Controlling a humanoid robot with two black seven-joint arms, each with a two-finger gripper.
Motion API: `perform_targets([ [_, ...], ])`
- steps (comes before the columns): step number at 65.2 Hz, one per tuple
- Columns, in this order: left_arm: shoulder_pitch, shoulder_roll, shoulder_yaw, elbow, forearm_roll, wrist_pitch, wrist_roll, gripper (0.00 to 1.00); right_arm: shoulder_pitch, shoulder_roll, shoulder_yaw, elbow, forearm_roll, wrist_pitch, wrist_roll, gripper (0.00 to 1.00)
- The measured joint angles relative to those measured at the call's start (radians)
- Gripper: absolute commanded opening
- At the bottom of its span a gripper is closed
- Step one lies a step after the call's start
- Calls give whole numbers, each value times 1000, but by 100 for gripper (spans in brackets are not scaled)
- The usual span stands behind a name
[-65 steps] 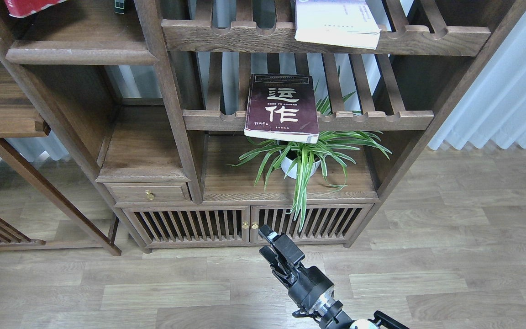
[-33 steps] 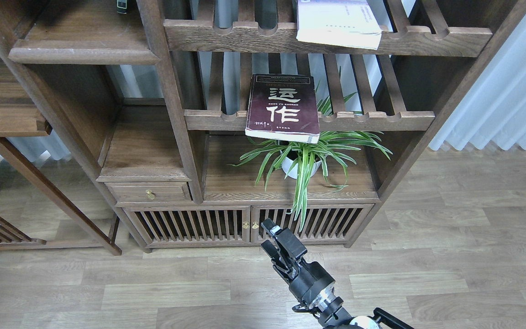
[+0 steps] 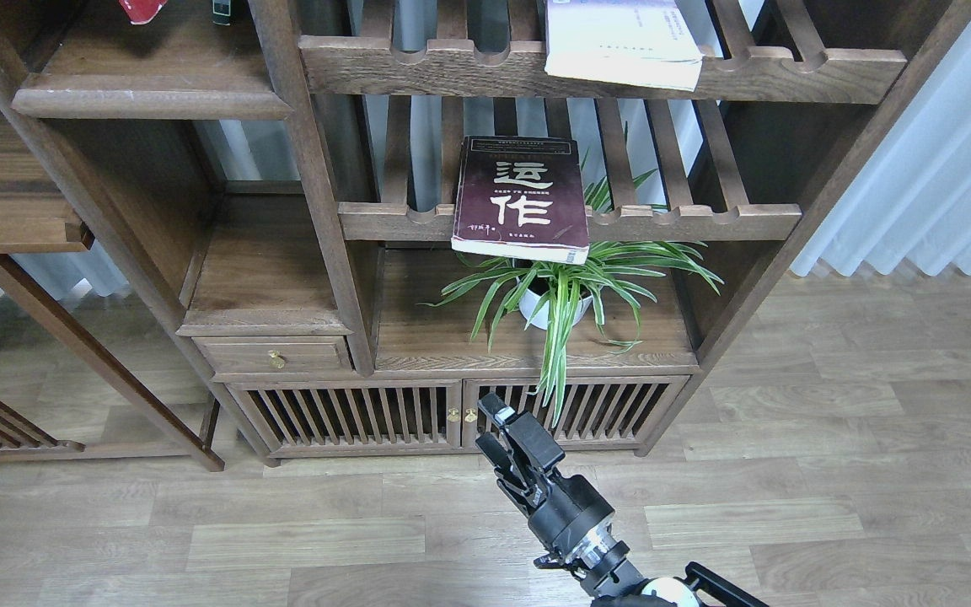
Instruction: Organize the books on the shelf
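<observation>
While lying flat on the middle slatted rack [image 3: 688,221], the maroon book [image 3: 523,199] runs near-to-far, near end overhanging | potted plant [image 3: 557,295] directly beneath | white book [image 3: 620,38] upper rack | right tool [image 3: 504,443] low, empty, opening indiscernible

A corner of the red paperback book [image 3: 142,8] shows again at the top left, above the smooth dark-brown solid wooden shelf [image 3: 148,101], where half a second ago none of it showed. The black two-finger right gripper [image 3: 498,430] has shifted slightly left and up from its earlier spot.
</observation>
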Motion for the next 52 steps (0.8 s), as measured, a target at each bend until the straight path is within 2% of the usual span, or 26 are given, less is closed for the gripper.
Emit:
perform_targets([
  [18,4,-9,106,-18,42,0,4,11,-3,0,7,0,3,0,0,99],
  [31,2,-15,123,-25,81,0,6,16,-11,0,42,0,5,0,0,99],
  [34,2,-16,124,-25,82,0,7,19,-12,0,45,0,5,0,0,99],
  [37,2,-17,127,-25,82,0,8,34,-14,0,49,0,5,0,0,99],
  [41,2,-20,128,-25,82,0,8,39,-15,0,49,0,5,0,0,99],
  [44,2,-24,128,-27,82,0,8,51,-15,0,49,0,5,0,0,99],
  [52,4,-29,129,-37,83,0,8,56,-15,0,50,0,7,0,0,99],
])
